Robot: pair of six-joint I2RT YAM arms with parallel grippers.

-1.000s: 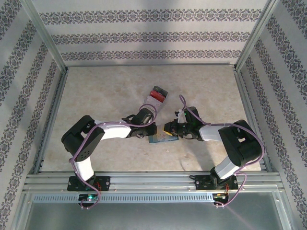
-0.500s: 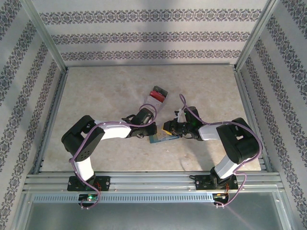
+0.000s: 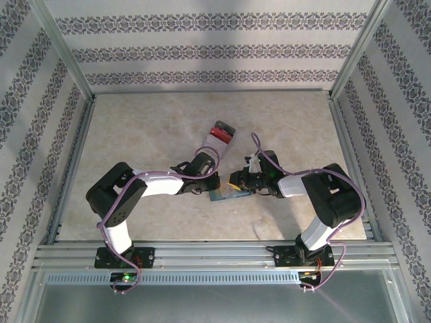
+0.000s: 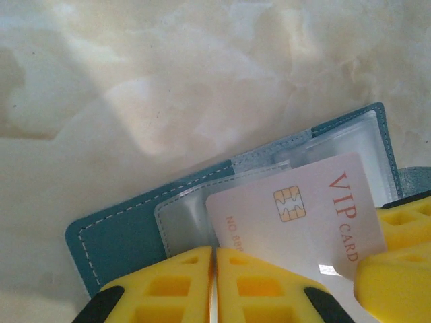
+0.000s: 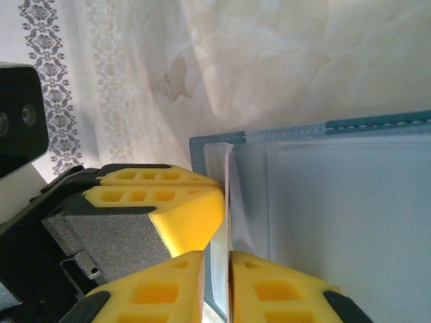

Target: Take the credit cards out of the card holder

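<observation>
Two robot arms meet over the card holder (image 3: 222,196) near the middle of a pale marbled table (image 3: 148,128). Seen from above, the left gripper (image 4: 214,254) comes in from the left and the right gripper (image 5: 217,264) from the right. The teal holder lies open and flat between the two tools, its clear plastic sleeves (image 4: 185,219) facing up. In the left wrist view, the left gripper's yellow fingers are nearly together with a slight gap, their tips at the holder's near edge over the sleeves; whether they nip any part of it cannot be told. A white VIP card (image 4: 303,215) with a gold chip and red lettering sticks out of a sleeve at a slant, partly drawn out, and its outer corner runs under the right gripper's yellow fingers (image 4: 399,256) at the frame's right edge. In the right wrist view, the right gripper's jaws are closed on a thin pale edge standing up from the holder's corner, apparently that card, with a left-gripper finger just beside them touching the holder's teal rim. A clear box (image 3: 219,134) with red contents lies farther back on the table, just beyond the left gripper and apart from the holder.
</observation>
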